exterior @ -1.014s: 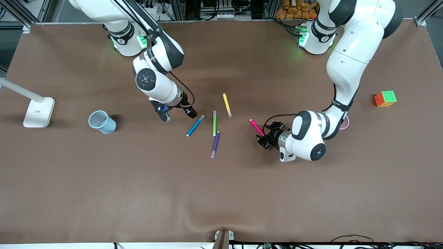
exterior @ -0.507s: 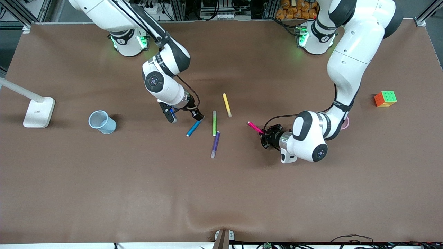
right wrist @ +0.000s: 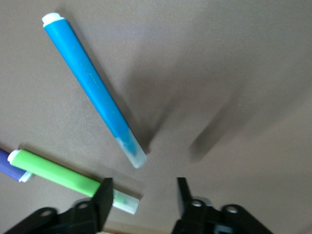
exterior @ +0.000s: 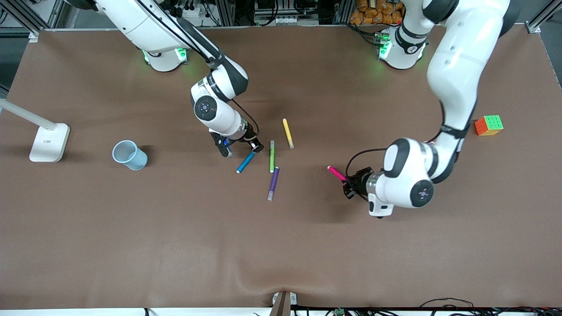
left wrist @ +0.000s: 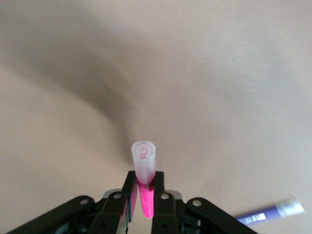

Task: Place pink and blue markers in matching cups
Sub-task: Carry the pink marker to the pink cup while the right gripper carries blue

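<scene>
Five markers are counted: four lie on the table [exterior: 131, 245] and one is held. The blue marker [exterior: 246, 162] lies near mid-table, with the green marker [exterior: 271, 156] just beside it toward the left arm's end. The purple marker [exterior: 273, 183] lies nearer the front camera than the green one, and the yellow marker [exterior: 287, 133] lies farther from it. One cup is seen: the blue cup [exterior: 129, 154] stands upright toward the right arm's end, well apart from the markers. A lamp base [exterior: 49, 142] stands at that end of the table, and a colour cube [exterior: 488, 125] rests at the left arm's end.

The right arm is reached down toward mid-table. The right gripper [right wrist: 141, 200] is held over the capped end of the blue marker, its fingers spread and nothing gripped between them.

The left arm is bent low over the table. The left gripper [left wrist: 145, 187] is closed around the pink marker [left wrist: 145, 183], which is carried clear of the table with its pale cap projecting from the fingers.
</scene>
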You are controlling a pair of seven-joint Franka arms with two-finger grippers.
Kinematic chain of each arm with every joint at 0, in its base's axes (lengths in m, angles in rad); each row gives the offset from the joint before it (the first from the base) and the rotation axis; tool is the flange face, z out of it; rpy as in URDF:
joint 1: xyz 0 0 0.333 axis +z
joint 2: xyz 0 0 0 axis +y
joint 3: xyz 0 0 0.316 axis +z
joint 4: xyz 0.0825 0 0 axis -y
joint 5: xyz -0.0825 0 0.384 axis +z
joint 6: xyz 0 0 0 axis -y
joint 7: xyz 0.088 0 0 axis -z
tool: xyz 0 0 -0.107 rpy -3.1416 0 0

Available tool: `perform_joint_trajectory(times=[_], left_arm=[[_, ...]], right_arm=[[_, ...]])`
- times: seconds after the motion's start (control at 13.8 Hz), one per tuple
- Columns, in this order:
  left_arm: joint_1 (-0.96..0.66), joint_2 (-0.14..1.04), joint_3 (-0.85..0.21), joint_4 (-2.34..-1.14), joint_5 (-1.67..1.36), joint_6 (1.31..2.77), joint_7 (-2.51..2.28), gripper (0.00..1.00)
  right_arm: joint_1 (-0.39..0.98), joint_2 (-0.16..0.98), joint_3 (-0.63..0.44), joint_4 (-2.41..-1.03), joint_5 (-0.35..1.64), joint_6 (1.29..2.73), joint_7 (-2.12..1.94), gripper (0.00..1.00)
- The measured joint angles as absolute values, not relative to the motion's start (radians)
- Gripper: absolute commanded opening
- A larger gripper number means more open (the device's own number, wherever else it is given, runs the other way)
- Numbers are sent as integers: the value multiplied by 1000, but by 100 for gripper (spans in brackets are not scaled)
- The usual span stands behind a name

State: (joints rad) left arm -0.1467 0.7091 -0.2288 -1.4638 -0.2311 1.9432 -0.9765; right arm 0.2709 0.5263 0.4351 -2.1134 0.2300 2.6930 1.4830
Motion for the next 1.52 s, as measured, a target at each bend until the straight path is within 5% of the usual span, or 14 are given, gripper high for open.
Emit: perform_joint_trajectory(times=[0.22, 0.43, 1.09, 1.3, 1.52], left_arm=[[-94, 562, -221, -1463, -135, 1836, -844, 0], [34, 470, -216, -1467, -121, 1758, -604, 0], [332, 376, -208, -1500, -49, 1709, -106, 0], [339, 372, -213, -1546, -44, 1764, -110, 0], [331, 321, -228, -1723, -42, 1995, -151, 0]], right_arm=[[271, 549, 429, -2113, 224, 2722, 1483, 46], [271, 563, 426, -2113, 214, 2741, 1483, 28], [274, 575, 424, -2111, 209, 2763, 1483, 1], [274, 575, 424, -2107, 205, 2763, 1483, 0], [274, 560, 422, -2093, 198, 2703, 1483, 0]])
